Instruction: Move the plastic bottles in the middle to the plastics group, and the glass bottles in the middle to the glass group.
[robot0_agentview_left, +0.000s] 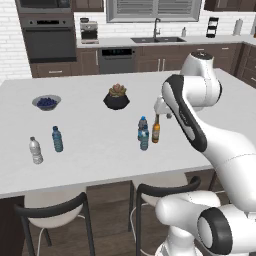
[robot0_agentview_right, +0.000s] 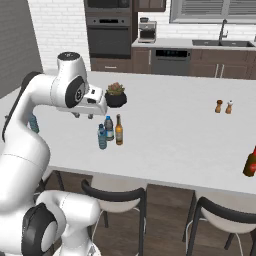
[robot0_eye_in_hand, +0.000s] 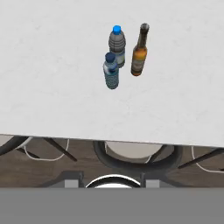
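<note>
Three bottles stand close together mid-counter: a pale blue water bottle (robot0_agentview_left: 143, 125) (robot0_eye_in_hand: 117, 46), a water bottle with a dark blue band (robot0_agentview_left: 144, 138) (robot0_eye_in_hand: 111, 71), and a slim amber glass bottle (robot0_agentview_left: 156, 131) (robot0_eye_in_hand: 139, 54) (robot0_agentview_right: 119, 131). The plastics group stands at the left: a clear whitish bottle (robot0_agentview_left: 35, 150) and a blue water bottle (robot0_agentview_left: 57, 139). At the far right are two small brown salt and pepper shakers. My gripper (robot0_agentview_right: 83, 116) (robot0_agentview_left: 162, 115) hovers above and on the near side of the middle bottles, open, with nothing between its fingers.
A dark pot with a plant (robot0_agentview_left: 116, 98) stands behind the middle bottles, and a bowl of blueberries (robot0_agentview_left: 46, 102) sits at the back left. A reddish bottle (robot0_agentview_right: 250, 162) stands at the right edge. Stools (robot0_agentview_left: 52, 212) are tucked under the counter's near edge.
</note>
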